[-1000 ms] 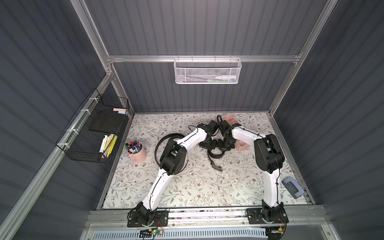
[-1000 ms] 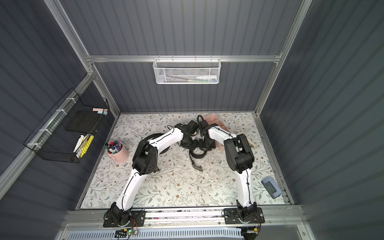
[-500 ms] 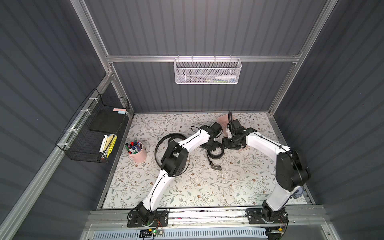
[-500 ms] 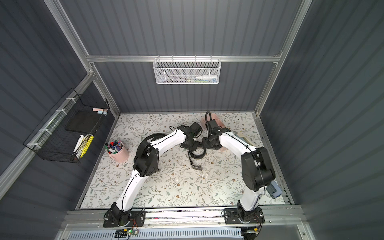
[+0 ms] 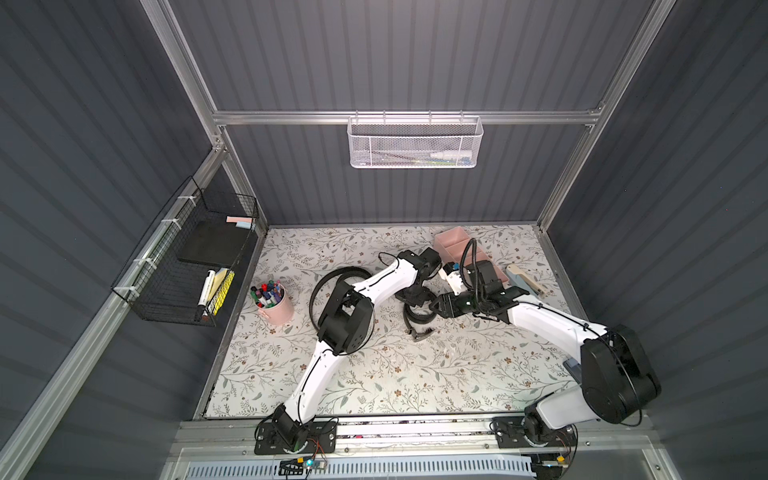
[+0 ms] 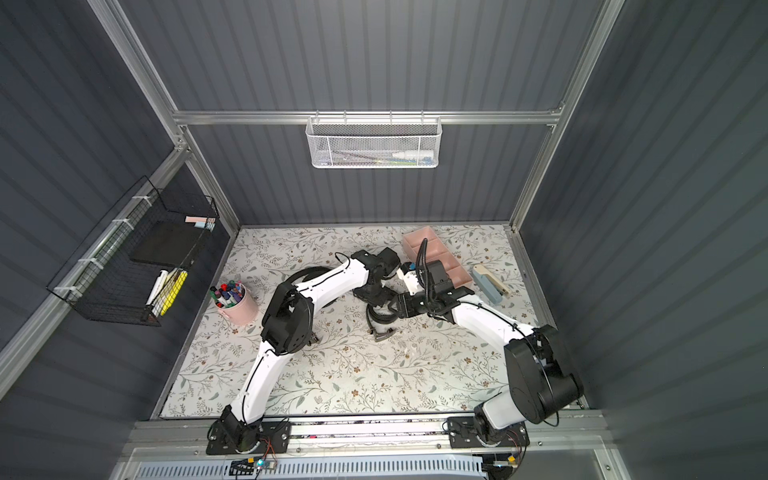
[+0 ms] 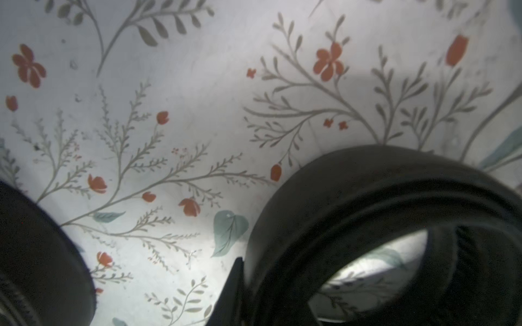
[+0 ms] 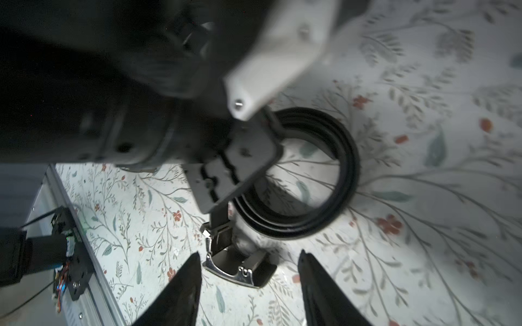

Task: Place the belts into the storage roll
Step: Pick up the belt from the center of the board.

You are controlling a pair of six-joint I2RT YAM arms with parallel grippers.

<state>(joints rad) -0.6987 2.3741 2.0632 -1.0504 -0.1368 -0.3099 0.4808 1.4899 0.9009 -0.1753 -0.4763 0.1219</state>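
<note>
Table point(image 5: 415, 374): flat, floral-patterned covering. Resting on it:

- Pink cup of markers point(image 5: 275, 309), at left.
- Loose belt point(image 5: 337, 272), an open loop left of centre, partly hidden.
- Coiled belt point(image 5: 417, 319), at centre, standing on edge. Its buckle point(image 5: 420, 332) lies flat on the near side.
- Storage roll point(image 5: 453, 241), far right.
- Stapler point(image 5: 523, 279), just right of the storage roll.
- Grey-blue item point(image 5: 572, 368), near right, largely hidden.

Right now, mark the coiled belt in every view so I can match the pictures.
Top view: coiled belt, a small black ring near the middle of the floral table.
Top view: the same ring, same place.
Left wrist: the big dark loop close to the camera.
Right wrist: the black ring lying on the table.
Shared landmark: its metal buckle beside the coil, seen in both top views and the right wrist view, not the left wrist view.
</note>
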